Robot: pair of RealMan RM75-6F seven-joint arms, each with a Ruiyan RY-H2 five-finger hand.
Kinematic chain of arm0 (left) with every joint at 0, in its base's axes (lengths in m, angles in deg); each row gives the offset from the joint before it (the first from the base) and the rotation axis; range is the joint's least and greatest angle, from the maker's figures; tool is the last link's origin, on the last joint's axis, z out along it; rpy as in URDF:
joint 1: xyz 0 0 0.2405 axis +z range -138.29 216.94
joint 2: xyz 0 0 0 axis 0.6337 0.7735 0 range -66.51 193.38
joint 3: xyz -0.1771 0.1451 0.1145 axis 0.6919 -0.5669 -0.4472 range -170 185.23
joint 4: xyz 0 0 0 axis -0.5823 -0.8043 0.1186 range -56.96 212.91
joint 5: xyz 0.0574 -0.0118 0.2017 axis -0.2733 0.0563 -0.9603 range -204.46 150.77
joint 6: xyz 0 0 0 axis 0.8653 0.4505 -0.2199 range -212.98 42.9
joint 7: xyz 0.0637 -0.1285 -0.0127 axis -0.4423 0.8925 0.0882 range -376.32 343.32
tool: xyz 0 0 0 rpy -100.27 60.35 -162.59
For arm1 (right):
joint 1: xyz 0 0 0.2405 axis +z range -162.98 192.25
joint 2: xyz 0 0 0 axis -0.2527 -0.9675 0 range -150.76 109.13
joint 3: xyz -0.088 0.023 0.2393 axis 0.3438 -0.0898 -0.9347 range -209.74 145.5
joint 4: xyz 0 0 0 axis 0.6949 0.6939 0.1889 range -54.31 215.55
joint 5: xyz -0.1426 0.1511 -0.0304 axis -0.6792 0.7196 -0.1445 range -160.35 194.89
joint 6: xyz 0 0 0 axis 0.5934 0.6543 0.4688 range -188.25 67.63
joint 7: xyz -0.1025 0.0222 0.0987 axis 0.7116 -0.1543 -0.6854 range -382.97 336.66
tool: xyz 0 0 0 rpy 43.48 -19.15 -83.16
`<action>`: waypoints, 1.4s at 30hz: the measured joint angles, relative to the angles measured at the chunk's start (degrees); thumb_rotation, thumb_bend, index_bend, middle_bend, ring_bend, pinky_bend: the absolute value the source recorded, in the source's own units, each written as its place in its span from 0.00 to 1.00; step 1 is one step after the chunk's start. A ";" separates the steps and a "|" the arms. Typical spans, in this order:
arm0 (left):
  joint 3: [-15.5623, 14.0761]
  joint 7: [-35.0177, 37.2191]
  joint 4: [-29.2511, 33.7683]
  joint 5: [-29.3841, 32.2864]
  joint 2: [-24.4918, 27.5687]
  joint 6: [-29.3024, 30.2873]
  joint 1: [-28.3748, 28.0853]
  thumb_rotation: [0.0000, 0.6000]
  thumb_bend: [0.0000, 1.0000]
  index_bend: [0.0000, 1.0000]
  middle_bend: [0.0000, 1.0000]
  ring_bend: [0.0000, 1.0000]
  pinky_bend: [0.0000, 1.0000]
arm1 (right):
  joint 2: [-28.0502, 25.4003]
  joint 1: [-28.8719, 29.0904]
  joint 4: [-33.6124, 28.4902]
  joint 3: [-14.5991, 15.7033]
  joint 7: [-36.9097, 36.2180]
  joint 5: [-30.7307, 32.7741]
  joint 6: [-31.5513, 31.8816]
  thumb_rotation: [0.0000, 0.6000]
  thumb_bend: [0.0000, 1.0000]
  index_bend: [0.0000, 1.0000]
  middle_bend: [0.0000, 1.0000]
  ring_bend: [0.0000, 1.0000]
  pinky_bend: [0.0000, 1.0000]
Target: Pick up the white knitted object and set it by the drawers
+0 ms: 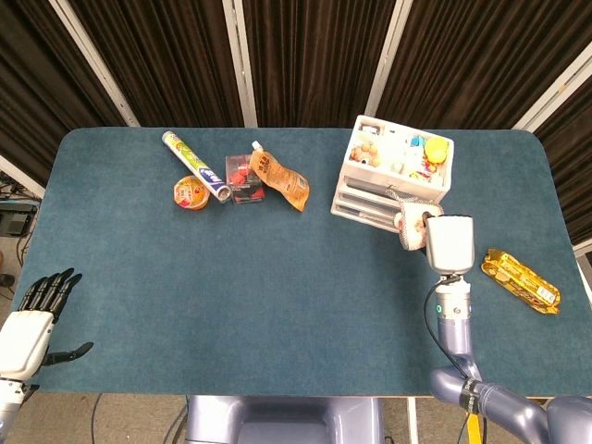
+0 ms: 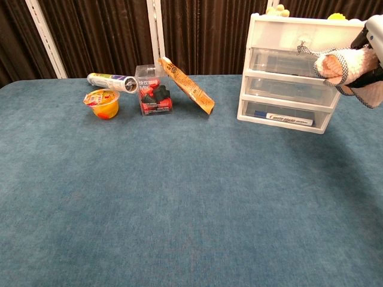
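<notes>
While the right hand (image 1: 448,242) has its fingers wrapped round the white knitted object (image 2: 344,64), that thing hangs above the table, right in front of the drawers (image 2: 291,78) near the far right corner. Let go too high and it could roll off, or snag a drawer handle.

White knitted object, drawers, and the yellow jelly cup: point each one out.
white knitted object (image 2: 350,62): chest view, on its pink-and-white knit body, held up in front of the drawers.
drawers (image 2: 281,89): chest view, on the front of the middle drawer.
yellow jelly cup (image 2: 103,105): chest view, on its side wall.
</notes>
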 measured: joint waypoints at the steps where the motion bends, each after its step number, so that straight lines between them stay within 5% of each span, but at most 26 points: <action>1: -0.01 0.03 0.03 -0.02 0.00 0.00 0.00 1.00 0.06 0.00 0.00 0.00 0.00 | 0.00 0.00 -0.11 -0.02 0.08 0.01 0.02 1.00 0.23 0.86 1.00 0.95 0.97; 42: 0.02 0.10 -0.03 -0.04 0.01 0.08 0.01 1.00 0.06 0.00 0.00 0.00 0.00 | 1.46 0.09 2.13 0.76 0.00 0.39 -1.41 1.00 0.23 0.86 1.00 0.95 0.97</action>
